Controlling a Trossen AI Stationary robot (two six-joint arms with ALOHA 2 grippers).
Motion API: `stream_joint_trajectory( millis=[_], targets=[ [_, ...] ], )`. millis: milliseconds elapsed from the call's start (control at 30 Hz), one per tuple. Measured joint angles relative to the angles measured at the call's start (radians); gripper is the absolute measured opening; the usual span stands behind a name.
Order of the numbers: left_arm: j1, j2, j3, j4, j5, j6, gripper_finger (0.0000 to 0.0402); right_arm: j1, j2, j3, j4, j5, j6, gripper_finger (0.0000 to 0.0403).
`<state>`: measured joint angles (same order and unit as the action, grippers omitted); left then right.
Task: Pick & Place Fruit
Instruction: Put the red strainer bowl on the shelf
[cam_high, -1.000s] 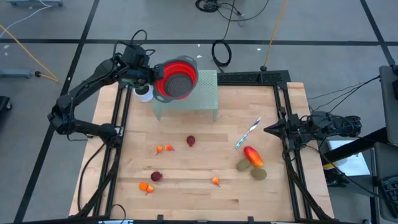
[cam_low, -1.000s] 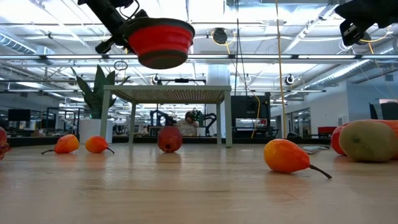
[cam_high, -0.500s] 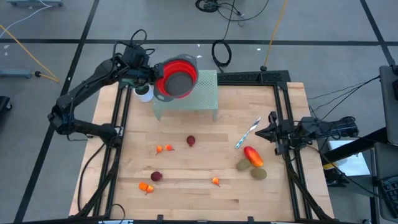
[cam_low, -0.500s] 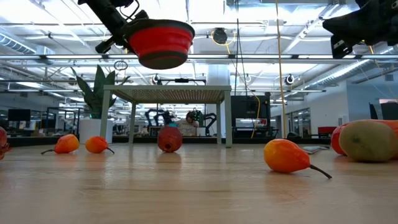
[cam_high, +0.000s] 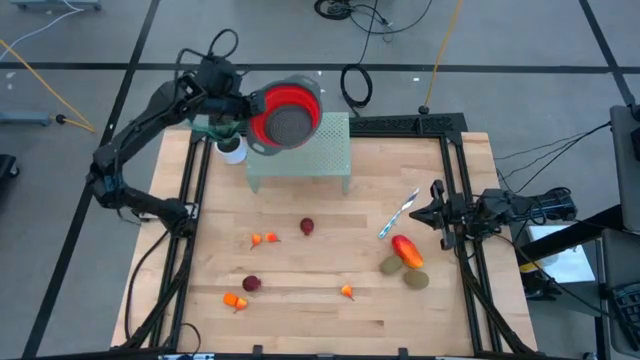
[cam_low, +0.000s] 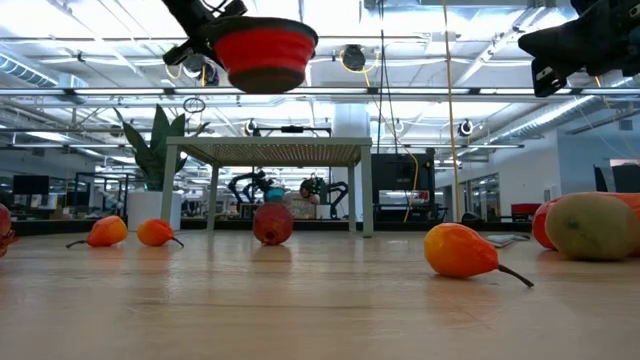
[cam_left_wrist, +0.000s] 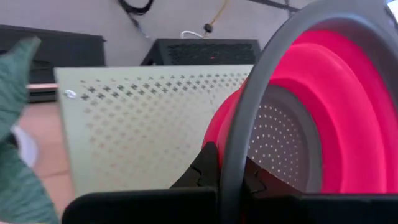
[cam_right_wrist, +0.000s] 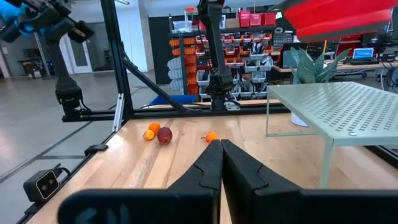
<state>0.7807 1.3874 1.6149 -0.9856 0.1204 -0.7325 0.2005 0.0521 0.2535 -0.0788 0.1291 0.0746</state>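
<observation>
I see one wooden worktop (cam_high: 320, 310) inside a dark frame. On it stands one pale green perforated stand (cam_high: 310, 160) at the far edge, a little toward the left. Above the stand's left part the left gripper (cam_high: 243, 115) holds one red bowl (cam_high: 285, 115) by its grey rim, pinched tight, raised in the air. The right gripper (cam_high: 432, 213) hangs over the right edge of the worktop, its fingers pressed together and holding nothing.

The fruit lies on the worktop, and I count ten pieces. One red-orange oval (cam_high: 406, 250) is near the right edge, touching one of two brownish-green ovals (cam_high: 391, 266); the second (cam_high: 417, 280) is just beside. Two dark red round ones: one (cam_high: 307, 227) in the middle, one (cam_high: 251, 284) toward the near left. Five tiny orange pieces: two (cam_high: 264, 239) together left of the middle, two (cam_high: 233, 299) near the left near corner, one (cam_high: 347, 292) near the near edge.

One slim blue-and-white stick (cam_high: 397, 214) lies between the stand and the right edge.

The near edge strip is open, and the room under the stand too
</observation>
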Motion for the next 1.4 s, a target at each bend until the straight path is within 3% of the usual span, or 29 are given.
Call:
stream_joint_trajectory(
  millis=[233,533,833,1267,1400],
  targets=[
    [0.026,0.126,0.118,-0.122,0.016,0.060,0.0000,0.000,0.000,0.000,0.000,0.000,0.000,0.0000],
    [0.049,0.223,0.131,-0.169,0.059,0.171,0.0000,0.000,0.000,0.000,0.000,0.000,0.015,0.0000],
    [0.043,0.223,0.131,-0.260,0.057,0.315,0.0000,0.000,0.000,0.000,-0.006,0.000,0.011,0.0000],
    [0.052,0.218,0.131,-0.226,0.037,0.483,0.0000,0.000,0.000,0.000,-0.009,0.000,0.011,0.0000],
    [0.068,0.216,0.130,-0.218,0.072,0.524,0.0000,0.000,0.000,0.000,-0.008,0.000,0.011,0.0000]
  ],
)
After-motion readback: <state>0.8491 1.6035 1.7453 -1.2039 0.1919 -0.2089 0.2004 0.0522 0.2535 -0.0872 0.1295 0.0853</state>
